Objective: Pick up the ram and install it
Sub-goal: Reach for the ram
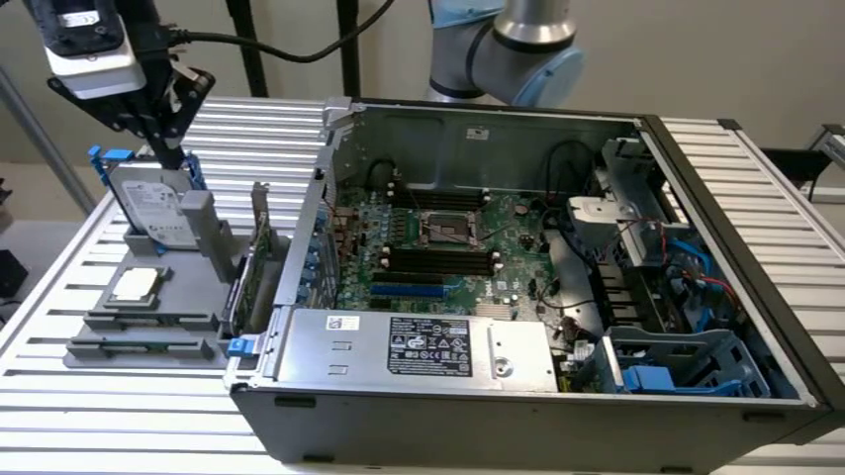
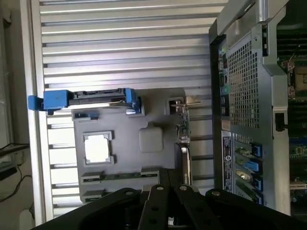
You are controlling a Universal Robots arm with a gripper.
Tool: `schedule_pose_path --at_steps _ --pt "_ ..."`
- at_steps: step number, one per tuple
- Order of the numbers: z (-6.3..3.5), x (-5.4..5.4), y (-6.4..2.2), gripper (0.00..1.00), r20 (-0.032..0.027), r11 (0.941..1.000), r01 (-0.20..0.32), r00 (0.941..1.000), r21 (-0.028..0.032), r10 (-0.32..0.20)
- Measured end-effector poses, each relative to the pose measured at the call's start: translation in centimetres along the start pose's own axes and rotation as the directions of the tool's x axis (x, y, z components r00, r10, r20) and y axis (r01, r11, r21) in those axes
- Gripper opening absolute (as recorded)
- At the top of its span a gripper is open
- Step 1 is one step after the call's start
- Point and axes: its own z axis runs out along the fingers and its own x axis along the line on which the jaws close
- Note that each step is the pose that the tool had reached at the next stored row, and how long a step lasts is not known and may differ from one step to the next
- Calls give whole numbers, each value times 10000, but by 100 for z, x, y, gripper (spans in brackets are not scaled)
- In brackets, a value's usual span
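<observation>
At the exterior view's upper left, the gripper [image 1: 172, 153] hangs over the gray parts tray [image 1: 198, 297], its fingers pressed together and pointing down at the hard drive [image 1: 152, 203] in its blue bracket. Nothing shows between the fingers. The ram [image 1: 148, 320] appears to be the thin dark strip standing on edge in a gray holder just beside the square silver processor [image 1: 137, 287], though that strip is hard to make out. It is well apart from the gripper. A green expansion card [image 1: 257, 247] stands upright at the tray's edge, next to the open computer case [image 1: 739, 198]. Inside the case, the motherboard [image 1: 509, 223] lies with its black memory slots [image 1: 436, 262] exposed. From the wrist view, the closed gripper [image 2: 168, 191] looks down on the tray [image 2: 153, 115], the ram [image 2: 120, 176] and the processor [image 2: 97, 147].
</observation>
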Motion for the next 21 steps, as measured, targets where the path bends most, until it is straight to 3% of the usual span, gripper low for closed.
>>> schedule_pose_path --at_steps 9,14,17,20,21 --pt "16 408 -51 11 3 10000 2 10000 39 -2" --pt "19 617 -70 11 7 9999 5 10000 105 -5" --pt "19 668 -75 11 12 9998 25 10000 184 -26" --pt "19 674 -75 11 13 9998 28 10000 197 -29" --pt "20 675 -75 11 15 9997 27 10000 233 -27"
